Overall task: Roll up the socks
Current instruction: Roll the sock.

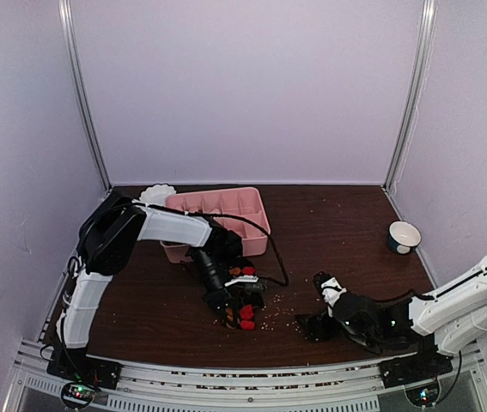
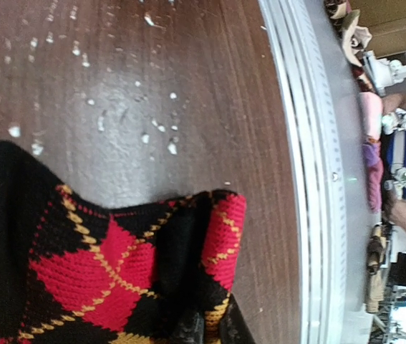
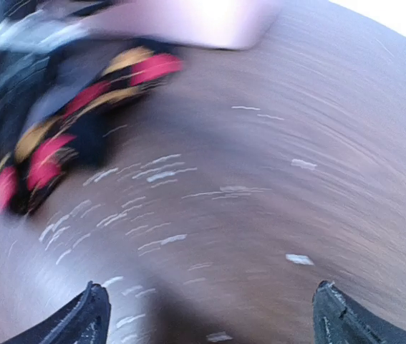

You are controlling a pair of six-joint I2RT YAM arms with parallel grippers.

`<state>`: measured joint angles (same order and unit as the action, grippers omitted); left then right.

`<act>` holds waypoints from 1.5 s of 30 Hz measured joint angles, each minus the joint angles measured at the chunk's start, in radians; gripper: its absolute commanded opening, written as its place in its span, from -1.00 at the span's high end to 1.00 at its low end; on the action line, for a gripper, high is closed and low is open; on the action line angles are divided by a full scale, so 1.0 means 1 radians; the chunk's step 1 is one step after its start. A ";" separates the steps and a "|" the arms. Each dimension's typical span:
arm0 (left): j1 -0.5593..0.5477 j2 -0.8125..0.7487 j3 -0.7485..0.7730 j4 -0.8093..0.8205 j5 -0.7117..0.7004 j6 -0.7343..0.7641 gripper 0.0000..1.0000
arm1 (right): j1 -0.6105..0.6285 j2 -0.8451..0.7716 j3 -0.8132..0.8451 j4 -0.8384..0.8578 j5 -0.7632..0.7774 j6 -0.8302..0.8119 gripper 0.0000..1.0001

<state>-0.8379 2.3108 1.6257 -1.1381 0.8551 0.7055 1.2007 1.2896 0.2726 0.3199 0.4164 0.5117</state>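
Dark brown wood-grain table (image 1: pixel 346 215) inside a plain enclosure: pale lilac walls (image 1: pixel 243 86) on three sides, a slim metal post (image 1: pixel 84 94) in each back corner. A ribbed aluminium rail (image 1: pixel 226 382) runs along the near edge. In the left wrist view the room beyond it is cluttered and too small to make out. The surface is dusted with pale crumbs (image 1: pixel 282 311), thickest in the near-centre between the two arms, and they show as white specks in both wrist views. A pink compartment tray (image 1: pixel 226 208) sits at back left with a white scalloped-edged item (image 1: pixel 157 193) just behind it. A small white bowl (image 1: pixel 404 233) stands well apart by the right wall. One argyle sock (image 1: pixel 245 324), black with red diamonds and yellow lines, lies bunched on the wood near the front edge, in front of the tray. The left gripper (image 1: pixel 236 311) is down on it, its dark fingers (image 2: pixel 213 330) drawn close together with the fabric caught at them. The right gripper (image 3: pixel 213 319) is low over bare table beside the sock, fingertips spread wide with nothing between them. Its view is badly motion-blurred.
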 measured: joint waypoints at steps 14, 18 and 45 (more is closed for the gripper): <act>0.002 0.037 0.010 -0.082 0.058 0.022 0.85 | 0.148 0.378 0.309 0.156 -0.288 -0.620 0.16; 0.002 0.040 0.016 -0.090 0.056 0.023 0.83 | 0.143 0.455 0.381 0.132 -0.339 -0.705 0.33; 0.042 -0.428 -0.328 0.229 -0.171 -0.044 -0.96 | 0.006 0.554 0.486 0.083 -0.650 -0.541 1.00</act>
<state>-0.7963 1.8828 1.2976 -0.9096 0.6846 0.6613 1.2064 1.8439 0.7582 0.4026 -0.2333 -0.0296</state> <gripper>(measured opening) 0.978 0.032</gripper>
